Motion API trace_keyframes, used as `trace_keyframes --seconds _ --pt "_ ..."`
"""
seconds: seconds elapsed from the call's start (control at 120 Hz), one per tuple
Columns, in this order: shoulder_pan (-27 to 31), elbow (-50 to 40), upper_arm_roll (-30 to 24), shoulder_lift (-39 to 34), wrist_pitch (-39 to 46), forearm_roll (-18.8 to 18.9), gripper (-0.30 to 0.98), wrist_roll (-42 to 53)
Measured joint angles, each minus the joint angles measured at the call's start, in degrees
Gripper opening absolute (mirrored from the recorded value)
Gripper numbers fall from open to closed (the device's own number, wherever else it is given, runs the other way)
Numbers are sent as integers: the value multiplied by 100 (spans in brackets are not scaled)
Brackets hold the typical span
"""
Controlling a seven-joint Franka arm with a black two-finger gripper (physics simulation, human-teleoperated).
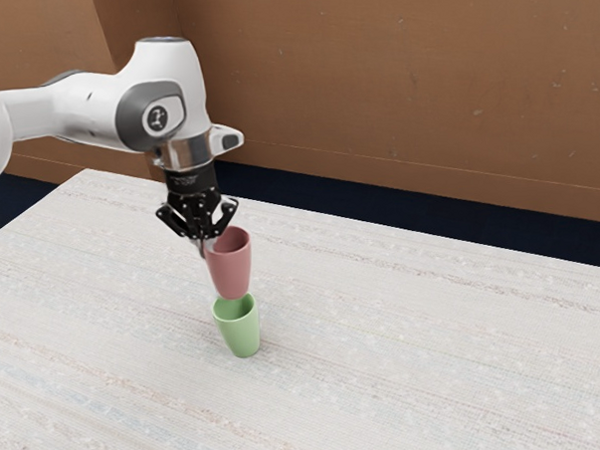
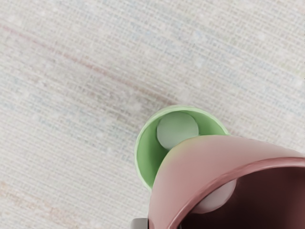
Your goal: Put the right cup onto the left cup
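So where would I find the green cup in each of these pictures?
Exterior view: the green cup stands on the table, directly below the pink cup.
Wrist view: the green cup is seen from above, partly hidden behind the pink cup.
Shared landmark: the pink cup.

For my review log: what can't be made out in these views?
- Exterior view: the pink cup's inner floor, behind its near wall.
- Wrist view: part of the green cup's rim, behind the pink cup.
- Wrist view: the pink cup's far side, cut by the edge.
- Exterior view: the arm's base, cut by the edge.
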Motion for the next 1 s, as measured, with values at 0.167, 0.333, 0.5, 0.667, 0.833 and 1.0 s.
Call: trace_keyframes --seconds 0.167,0.333,0.5,0.667,0.833,1.0 --pt "-62 27 0 169 28 7 -10 0" --pt "-11 27 1 229 93 13 -10 -1" --pt "-2 24 1 240 127 29 -10 -2" --pt "25 -4 7 239 142 34 -10 -5" --pt "40 -74 10 203 149 35 -10 -16" --pt "50 -114 10 225 152 36 -10 -27"
